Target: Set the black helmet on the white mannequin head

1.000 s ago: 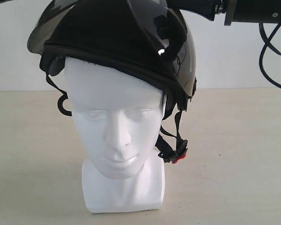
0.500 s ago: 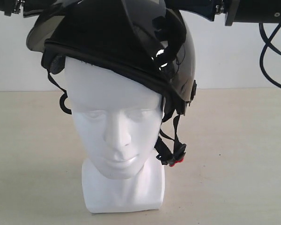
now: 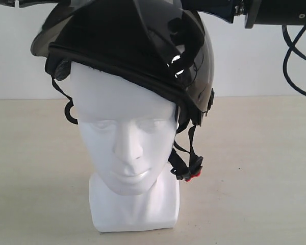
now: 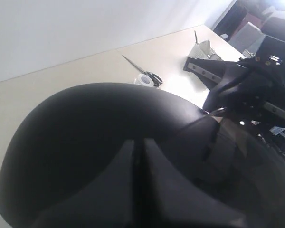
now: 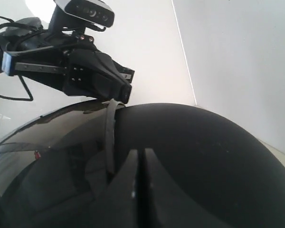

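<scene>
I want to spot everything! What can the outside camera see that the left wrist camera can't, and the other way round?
Only the exterior view shows the white mannequin head with its face, and the red buckle hanging beside its neck. Only the left wrist view shows scissors and a small white roll lying on the table. Both views show the black helmet.

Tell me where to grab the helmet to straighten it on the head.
Probably take the helmet by its padded lower rim, one gripper per side, coming in from left and right. Its top is a smooth dome with nothing to pinch, while the rim is a thin edge that juts out past the head. It sits tilted, lower on the exterior view's right.
</scene>
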You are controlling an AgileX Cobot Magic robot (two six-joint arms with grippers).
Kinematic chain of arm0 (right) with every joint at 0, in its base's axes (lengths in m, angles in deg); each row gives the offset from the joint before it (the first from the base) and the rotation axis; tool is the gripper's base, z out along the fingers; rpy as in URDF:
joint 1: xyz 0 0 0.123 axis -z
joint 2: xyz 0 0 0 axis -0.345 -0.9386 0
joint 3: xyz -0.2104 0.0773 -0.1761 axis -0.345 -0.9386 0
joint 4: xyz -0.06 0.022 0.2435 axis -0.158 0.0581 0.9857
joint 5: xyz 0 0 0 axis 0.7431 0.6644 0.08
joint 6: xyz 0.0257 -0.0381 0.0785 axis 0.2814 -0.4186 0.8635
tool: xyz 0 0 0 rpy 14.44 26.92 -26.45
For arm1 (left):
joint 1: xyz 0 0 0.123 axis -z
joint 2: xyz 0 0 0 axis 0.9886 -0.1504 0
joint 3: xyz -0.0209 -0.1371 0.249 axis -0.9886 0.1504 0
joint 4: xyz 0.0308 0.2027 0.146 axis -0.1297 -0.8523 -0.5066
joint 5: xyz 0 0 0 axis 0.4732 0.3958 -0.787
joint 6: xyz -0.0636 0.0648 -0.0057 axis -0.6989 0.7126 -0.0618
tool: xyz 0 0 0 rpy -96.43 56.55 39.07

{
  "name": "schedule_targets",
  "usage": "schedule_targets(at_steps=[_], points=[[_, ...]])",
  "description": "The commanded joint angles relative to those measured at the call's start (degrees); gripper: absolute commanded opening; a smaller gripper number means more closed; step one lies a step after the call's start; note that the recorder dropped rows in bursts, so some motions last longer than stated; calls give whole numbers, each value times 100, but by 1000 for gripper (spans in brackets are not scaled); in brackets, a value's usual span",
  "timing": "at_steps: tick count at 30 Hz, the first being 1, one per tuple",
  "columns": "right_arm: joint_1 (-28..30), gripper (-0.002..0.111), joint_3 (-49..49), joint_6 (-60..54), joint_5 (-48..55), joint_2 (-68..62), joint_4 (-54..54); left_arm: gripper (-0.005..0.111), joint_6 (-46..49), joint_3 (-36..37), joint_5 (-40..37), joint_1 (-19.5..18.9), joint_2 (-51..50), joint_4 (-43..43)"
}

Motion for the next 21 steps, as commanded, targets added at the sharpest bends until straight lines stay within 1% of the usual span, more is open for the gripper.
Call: schedule_targets(at_steps=[1, 10, 14, 21], points=[[-55, 0, -9, 38, 119, 2, -300, 4, -508, 23, -467, 90, 280, -634], [-55, 0, -9, 101, 177, 2, -312, 4, -656, 533, -467, 90, 619, -662], [-55, 0, -9, 233, 177, 2, -362, 4, -734, 521, -467, 79, 675, -784], [-497, 0, -9, 294, 177, 2, -609, 4, -880, 533, -467, 79, 710, -797]])
